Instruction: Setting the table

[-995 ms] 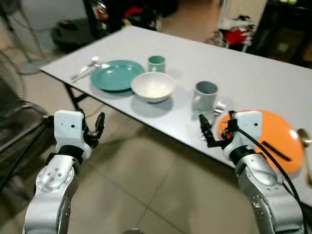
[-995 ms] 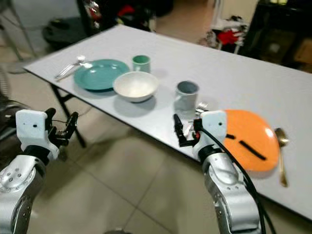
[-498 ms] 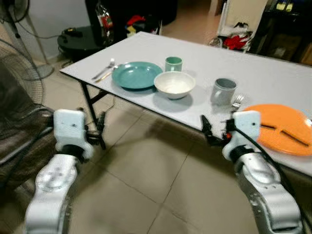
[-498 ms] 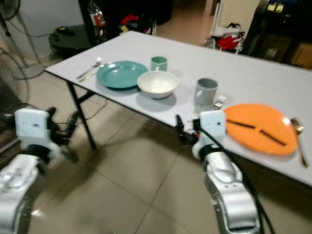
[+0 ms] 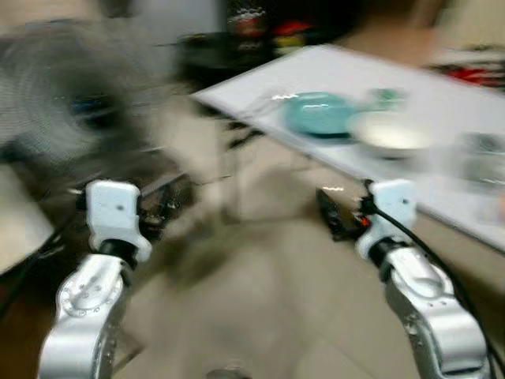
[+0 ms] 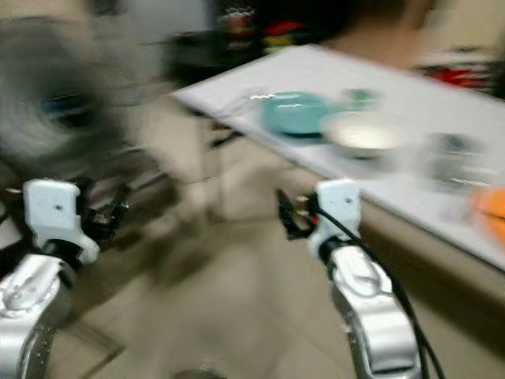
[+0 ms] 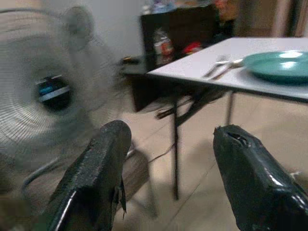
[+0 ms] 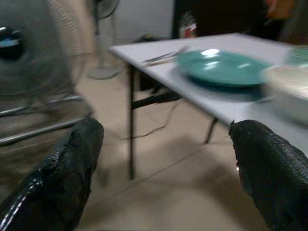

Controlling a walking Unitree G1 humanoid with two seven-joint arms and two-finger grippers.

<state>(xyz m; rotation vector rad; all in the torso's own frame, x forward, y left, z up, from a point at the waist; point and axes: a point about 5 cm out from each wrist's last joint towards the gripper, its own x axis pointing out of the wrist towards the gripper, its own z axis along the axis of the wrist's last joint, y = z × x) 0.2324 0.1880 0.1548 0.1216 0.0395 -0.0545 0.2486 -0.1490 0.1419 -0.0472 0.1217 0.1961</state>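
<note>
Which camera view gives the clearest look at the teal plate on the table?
The right wrist view: the teal plate is large and fairly sharp there. In the left wrist view it is cut at the picture's edge. Both eye views show it small and blurred.

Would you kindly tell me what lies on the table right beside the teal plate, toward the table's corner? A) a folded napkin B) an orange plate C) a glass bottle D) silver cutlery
D: in the left wrist view, silver cutlery lies on the white table just next to the teal plate, nearer the corner; its exact pieces are too blurred to name.
</note>
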